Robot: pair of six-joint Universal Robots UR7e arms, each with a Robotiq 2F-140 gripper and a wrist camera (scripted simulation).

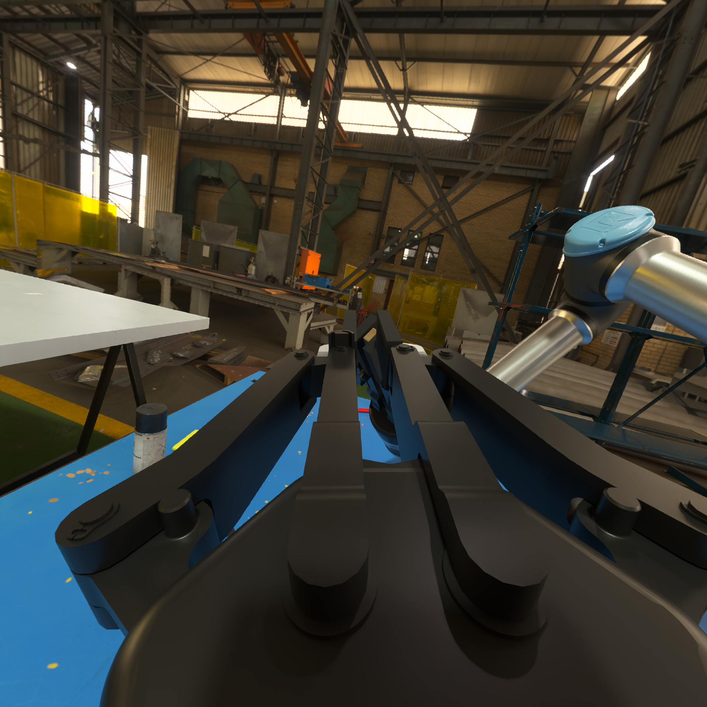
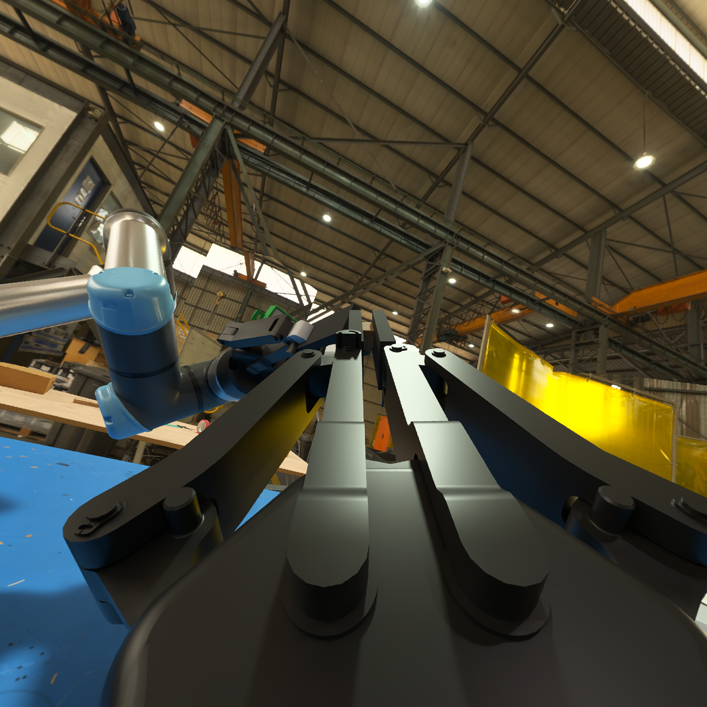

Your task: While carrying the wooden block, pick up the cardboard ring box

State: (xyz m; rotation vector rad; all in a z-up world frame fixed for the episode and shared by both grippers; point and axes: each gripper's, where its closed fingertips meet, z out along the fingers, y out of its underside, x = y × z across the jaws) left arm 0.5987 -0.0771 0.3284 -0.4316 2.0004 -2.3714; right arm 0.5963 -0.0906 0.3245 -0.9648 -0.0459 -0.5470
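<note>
1. Fingers (image 1: 339, 386) of the left gripper (image 1: 365, 325) are drawn close, with only a narrow gap between them up the centre of the left wrist view.
2. At the top of that gap a tan sliver (image 1: 369, 336) shows between the tips. Dark parts of the other gripper crowd the same gap, so I cannot tell whether the sliver is pinched, or whether it is the wooden block or the cardboard ring box.
3. Right gripper (image 2: 367, 325) fingers (image 2: 346, 386) are likewise nearly together, and a pale tan piece (image 2: 368, 326) sits pinched between their tips, centre frame in the right wrist view. Which of the two task items it is I cannot tell.
4. In the right wrist view the left arm (image 2: 134, 344) fills the left middle of the frame, its gripper reaching right to the right gripper's tips.
5. Right arm (image 1: 627, 275) enters from the right edge of the left wrist view.
6. Lower left there, a spray can (image 1: 150, 436) stands upright on the blue table (image 1: 46, 574), with a yellow stick (image 1: 184, 440) lying just beside it.
7. White tabletop (image 1: 76, 317) stands at middle left, beyond the blue one.
</note>
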